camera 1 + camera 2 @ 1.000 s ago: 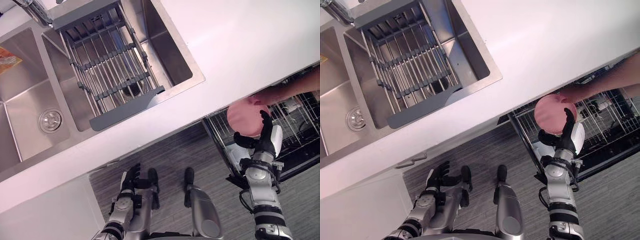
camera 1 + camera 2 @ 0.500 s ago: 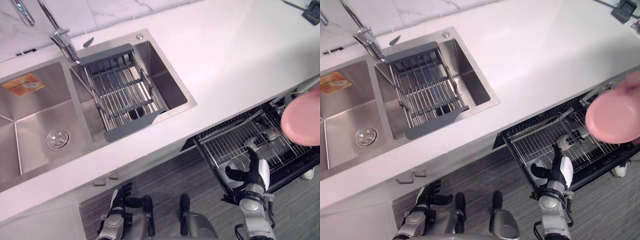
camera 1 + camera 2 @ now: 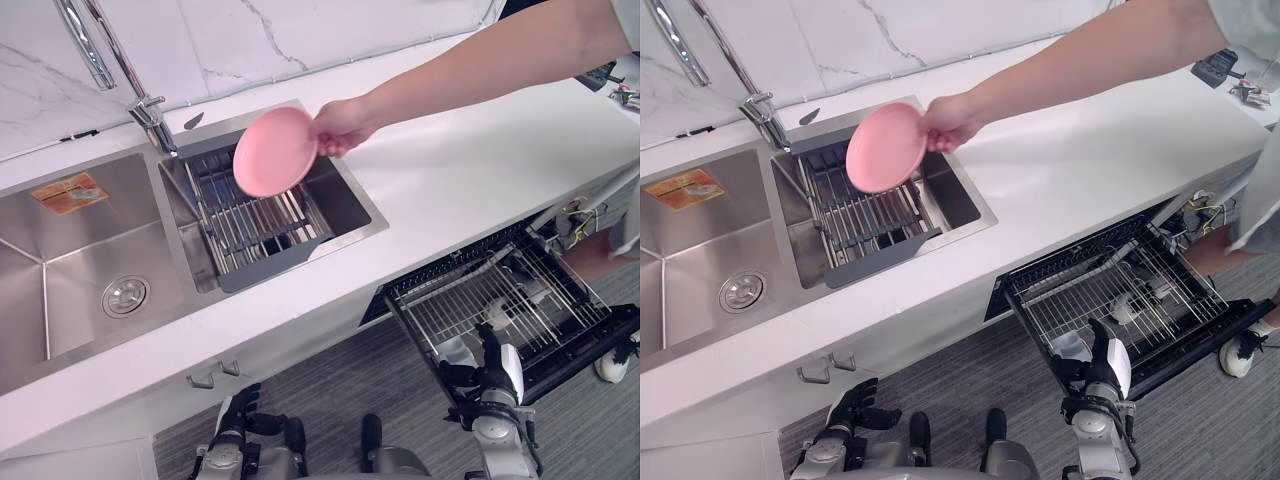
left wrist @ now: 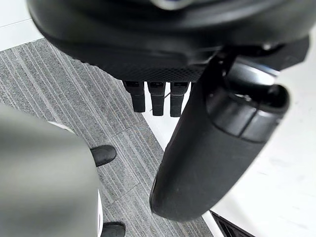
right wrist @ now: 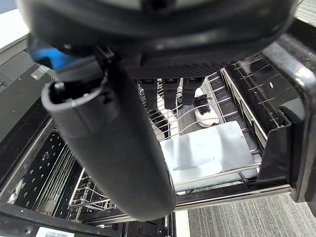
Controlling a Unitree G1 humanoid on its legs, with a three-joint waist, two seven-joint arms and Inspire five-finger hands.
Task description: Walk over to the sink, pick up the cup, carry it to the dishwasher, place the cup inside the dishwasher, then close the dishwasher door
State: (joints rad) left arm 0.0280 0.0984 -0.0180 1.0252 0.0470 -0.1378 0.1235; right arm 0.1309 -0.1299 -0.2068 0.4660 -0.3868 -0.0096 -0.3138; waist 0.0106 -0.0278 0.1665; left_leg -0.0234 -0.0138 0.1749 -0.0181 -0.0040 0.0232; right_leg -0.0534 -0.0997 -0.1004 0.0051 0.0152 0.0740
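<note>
A person's hand (image 3: 340,125) holds a pink round dish (image 3: 273,152) tilted above the grey drying rack (image 3: 255,225) in the right sink basin. My right hand (image 3: 492,362) hangs low in front of the pulled-out dishwasher rack (image 3: 500,300). It is open and holds nothing; its wrist view shows straight fingers (image 5: 165,91) over the wire rack (image 5: 207,148). My left hand (image 3: 247,412) hangs by the cabinet front, open and holding nothing, with its fingers (image 4: 153,101) straight above the grey floor.
A white counter (image 3: 470,170) runs across the view, with a faucet (image 3: 150,110) behind the double sink and a drain (image 3: 125,295) in the left basin. The person stands at the right, a shoe (image 3: 1240,355) beside the open dishwasher door.
The person's hand carried the pink dish from beside the dishwasher to above the sink rack. My right hand moved at the same height, away from the dish. The camera view shifted upward.
</note>
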